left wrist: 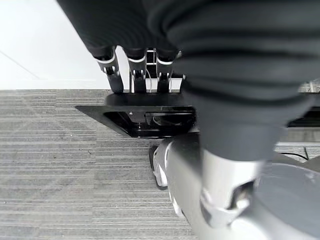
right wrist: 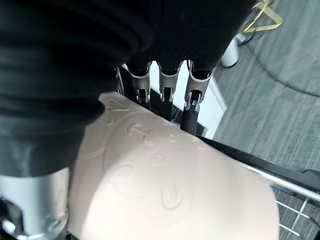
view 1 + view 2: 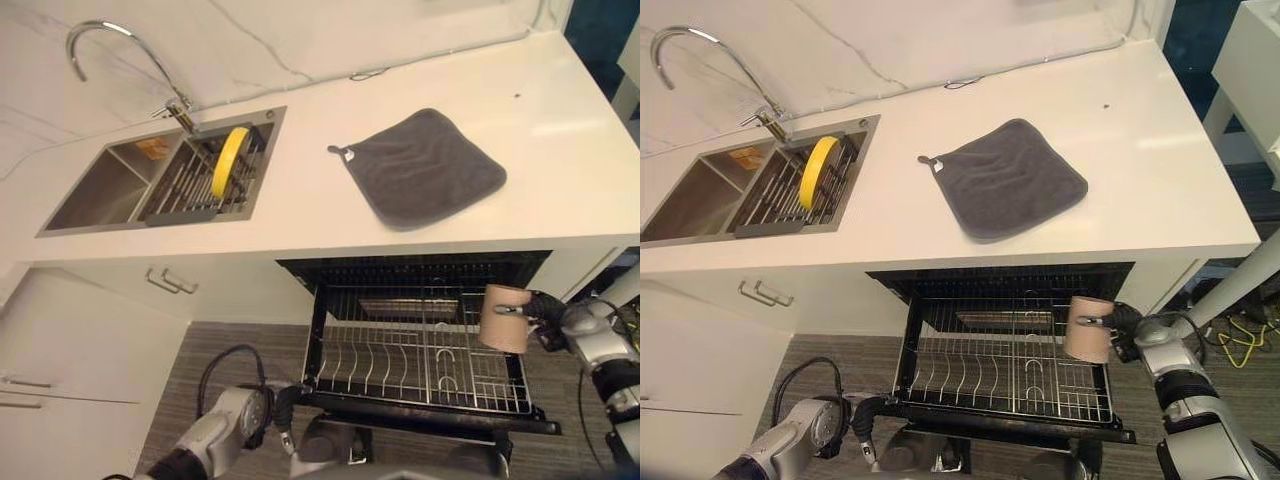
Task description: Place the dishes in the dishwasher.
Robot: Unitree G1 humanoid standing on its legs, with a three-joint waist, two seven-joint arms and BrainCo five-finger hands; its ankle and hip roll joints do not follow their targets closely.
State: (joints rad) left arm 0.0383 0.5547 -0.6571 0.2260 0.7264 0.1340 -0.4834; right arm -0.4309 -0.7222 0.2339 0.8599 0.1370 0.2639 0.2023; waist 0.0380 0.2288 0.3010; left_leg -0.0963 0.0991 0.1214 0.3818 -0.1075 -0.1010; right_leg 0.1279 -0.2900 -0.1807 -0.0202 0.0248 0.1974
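A beige cup [image 3: 503, 318] hangs on its side over the right edge of the pulled-out dishwasher rack [image 3: 430, 405]. My right hand [image 3: 547, 310] is shut on the cup, and in the right wrist view the cup [image 2: 170, 190] lies against the palm under the fingers [image 2: 192, 97]. A yellow plate [image 3: 230, 160] stands on edge in the wire rack inside the sink [image 3: 100, 190]. My left hand [image 3: 268, 408] is low by the front left corner of the open dishwasher door [image 1: 145, 117]. Its fingers [image 1: 135, 70] are straight and hold nothing.
A grey cloth [image 3: 425, 165] lies on the white counter above the dishwasher. A curved faucet [image 3: 110, 35] stands behind the sink. White cabinet fronts with a handle [image 3: 172, 282] are to the left of the dishwasher. The floor is grey carpet.
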